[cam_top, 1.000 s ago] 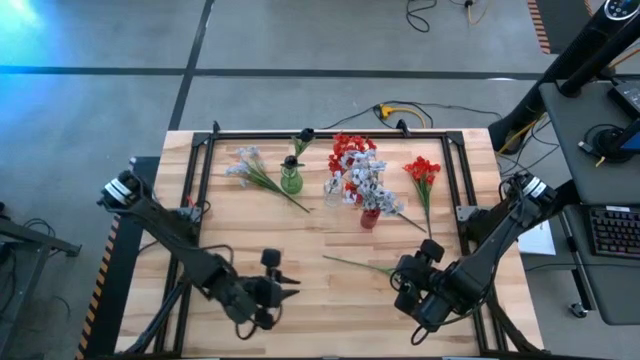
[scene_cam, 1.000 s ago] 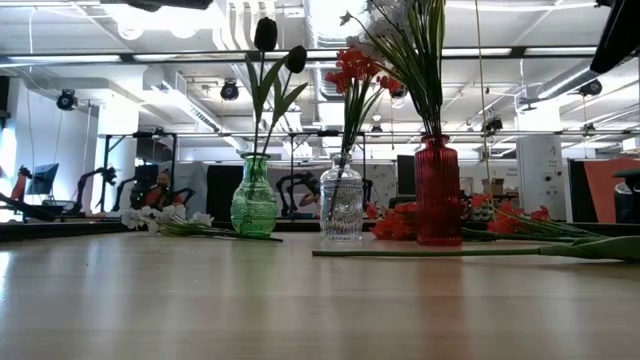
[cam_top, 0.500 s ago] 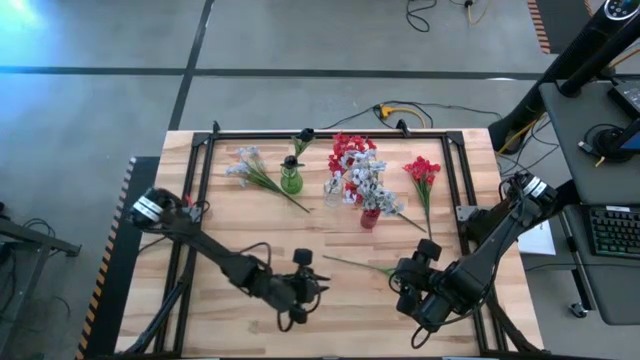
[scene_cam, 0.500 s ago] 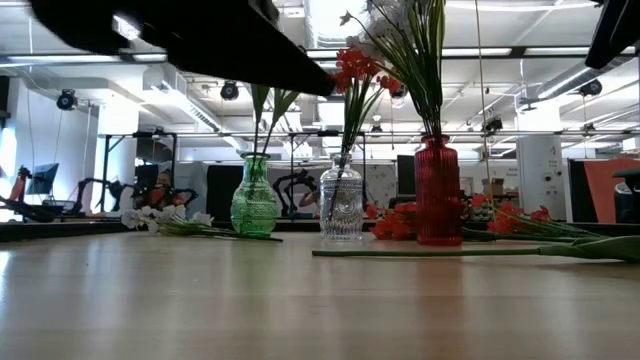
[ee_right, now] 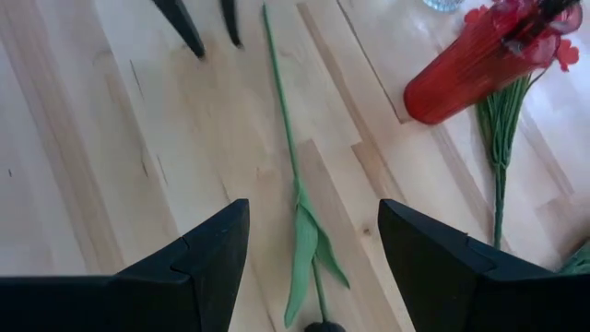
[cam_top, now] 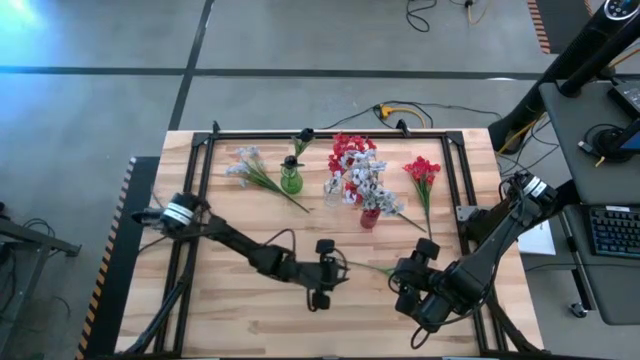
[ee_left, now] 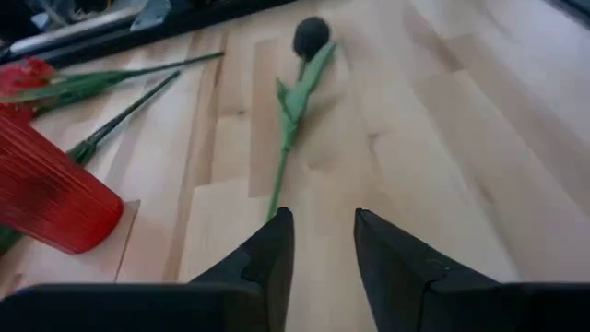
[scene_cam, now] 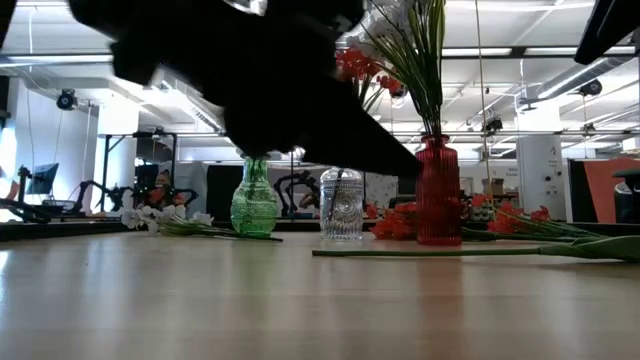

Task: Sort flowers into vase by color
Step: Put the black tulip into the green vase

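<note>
Dark-budded flower (ee_left: 297, 92) is seen lying flat on the counter (cam_top: 250, 310) — stem end toward the left pincer (ee_left: 321, 242), bud (ee_left: 312, 36) at the far end. Left pincer fingers are parted, nothing between them; stem tip lies just beyond the gap. Right pincer (ee_right: 313, 254) is spread wide, empty, with the same flower's leaves between its fingers in view. Red vase (ee_right: 466, 66) shows in both wrist views — the low view is partly blocked by the left arm.

Stem (cam_top: 362, 266) btwn both end effectors
</note>
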Controlling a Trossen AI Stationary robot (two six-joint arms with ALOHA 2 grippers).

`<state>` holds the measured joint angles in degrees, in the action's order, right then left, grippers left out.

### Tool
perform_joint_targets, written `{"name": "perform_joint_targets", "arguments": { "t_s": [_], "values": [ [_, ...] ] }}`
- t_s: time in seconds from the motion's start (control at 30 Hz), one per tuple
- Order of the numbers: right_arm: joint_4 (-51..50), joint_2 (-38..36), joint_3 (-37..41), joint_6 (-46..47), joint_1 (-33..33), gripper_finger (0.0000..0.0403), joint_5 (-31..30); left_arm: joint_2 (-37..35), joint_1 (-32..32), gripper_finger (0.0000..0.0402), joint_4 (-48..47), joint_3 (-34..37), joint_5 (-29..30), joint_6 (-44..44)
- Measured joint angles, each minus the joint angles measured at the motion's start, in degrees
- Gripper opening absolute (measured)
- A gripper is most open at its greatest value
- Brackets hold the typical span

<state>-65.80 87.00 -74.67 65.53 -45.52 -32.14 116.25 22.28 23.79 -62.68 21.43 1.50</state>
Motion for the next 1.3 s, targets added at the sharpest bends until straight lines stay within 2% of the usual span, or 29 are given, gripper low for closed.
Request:
{"name": "perform_joint_targets", "arguments": {
  "t_s": [0.3, 0.47, 0.77, 1.03, 1.17, 1.3],
  "values": [
    [1.0, 0.0, 0.0, -0.1, 0.0, 0.0233, 0.0, 8.8, -3.4, 0.0196, -0.7, -7.6, 0.1, 0.9],
    [1.1, 0.0, 0.0, -0.2, 0.0, 0.0233, 0.0, 12.0, -4.1, 0.0214, -2.0, -10.6, -1.7, 2.3],
    [1.9, 0.0, 0.0, -0.2, 0.0, 0.0233, -0.2, 14.0, -5.5, 0.0196, -1.8, -12.8, -2.4, 2.2],
    [2.1, 0.0, 0.0, -0.2, 0.0, 0.0233, -0.5, 14.0, -7.8, 0.0172, -1.4, -12.2, -7.1, 0.7],
    [2.1, 0.0, 0.0, -0.2, 0.0, 0.0233, -0.5, 14.0, -8.0, 0.0147, -1.3, -12.0, -8.7, 0.8],
    [2.1, 0.0, 0.0, -0.2, 0.0, 0.0233, -0.6, 14.1, -8.0, 0.0102, -1.4, -11.9, -9.3, 0.5]
  ]
}}
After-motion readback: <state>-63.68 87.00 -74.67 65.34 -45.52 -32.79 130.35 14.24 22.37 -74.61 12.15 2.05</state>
